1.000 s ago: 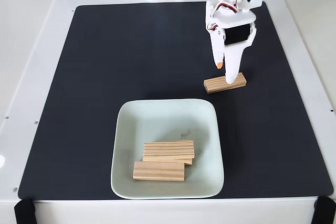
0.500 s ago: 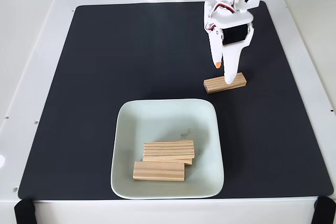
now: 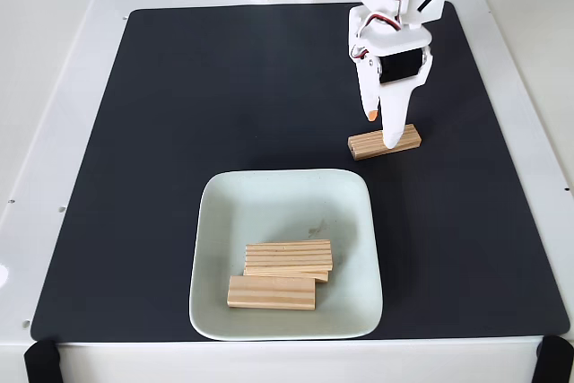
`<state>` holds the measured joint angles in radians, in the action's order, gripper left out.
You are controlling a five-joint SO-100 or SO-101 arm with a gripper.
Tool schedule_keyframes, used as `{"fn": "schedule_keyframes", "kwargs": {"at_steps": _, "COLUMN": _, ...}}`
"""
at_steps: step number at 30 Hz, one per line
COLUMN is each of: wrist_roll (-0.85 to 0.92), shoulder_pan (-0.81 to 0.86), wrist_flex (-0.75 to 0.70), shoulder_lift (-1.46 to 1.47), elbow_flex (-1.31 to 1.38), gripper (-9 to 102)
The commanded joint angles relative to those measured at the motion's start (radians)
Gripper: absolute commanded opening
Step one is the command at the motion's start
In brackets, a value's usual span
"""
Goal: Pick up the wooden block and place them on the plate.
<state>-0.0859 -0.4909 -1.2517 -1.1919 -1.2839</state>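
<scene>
A white table [image 3: 54, 87] carries a large black mat [image 3: 197, 105]. Left of centre, near the front edge of the mat, sits a pale green square plate [image 3: 269, 195] with rounded corners. Three wooden blocks lie in its front half: two stacked [image 3: 289, 255], and a third [image 3: 271, 292] just in front of them, touching. To the right, beyond the plate's back corner, a fourth block [image 3: 368, 144] lies flat on the mat, slightly angled. The white robot arm [image 3: 395, 6] reaches down over it from the back of the table. Its claw [image 3: 382, 128] is partly open, one finger with an orange tip hanging just behind the block, the other hovering over the block's top. It grips nothing.
</scene>
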Motion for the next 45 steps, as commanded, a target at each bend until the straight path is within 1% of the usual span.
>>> {"fn": "schedule_keyframes", "kwargs": {"at_steps": 1, "wrist_roll": -0.003, "shoulder_pan": 0.003, "wrist_flex": 0.011, "shoulder_lift": -0.008, "elbow_flex": 0.018, "gripper": 23}}
{"fn": "schedule_keyframes", "kwargs": {"at_steps": 5, "wrist_roll": -0.008, "shoulder_pan": 0.003, "wrist_flex": 0.011, "shoulder_lift": -0.006, "elbow_flex": 0.018, "gripper": 36}}
{"fn": "schedule_keyframes", "kwargs": {"at_steps": 8, "wrist_roll": -0.003, "shoulder_pan": 0.003, "wrist_flex": 0.011, "shoulder_lift": -0.006, "elbow_flex": 0.018, "gripper": 42}}
{"fn": "schedule_keyframes", "kwargs": {"at_steps": 15, "wrist_roll": -0.003, "shoulder_pan": 0.002, "wrist_flex": 0.015, "shoulder_lift": -0.006, "elbow_flex": 0.018, "gripper": 42}}
{"fn": "schedule_keyframes", "kwargs": {"at_steps": 21, "wrist_roll": 0.003, "shoulder_pan": 0.003, "wrist_flex": 0.083, "shoulder_lift": -0.006, "elbow_flex": 0.018, "gripper": 42}}
{"fn": "schedule_keyframes", "kwargs": {"at_steps": 27, "wrist_roll": 0.005, "shoulder_pan": 0.002, "wrist_flex": 0.087, "shoulder_lift": -0.005, "elbow_flex": 0.015, "gripper": 42}}
{"fn": "schedule_keyframes", "kwargs": {"at_steps": 38, "wrist_roll": -0.002, "shoulder_pan": 0.003, "wrist_flex": 0.067, "shoulder_lift": -0.005, "elbow_flex": 0.002, "gripper": 42}}
{"fn": "schedule_keyframes", "kwargs": {"at_steps": 43, "wrist_roll": -0.008, "shoulder_pan": 0.002, "wrist_flex": -0.003, "shoulder_lift": -0.006, "elbow_flex": 0.006, "gripper": 42}}
{"fn": "schedule_keyframes", "kwargs": {"at_steps": 45, "wrist_roll": -0.009, "shoulder_pan": 0.002, "wrist_flex": -0.008, "shoulder_lift": -0.006, "elbow_flex": 0.006, "gripper": 42}}
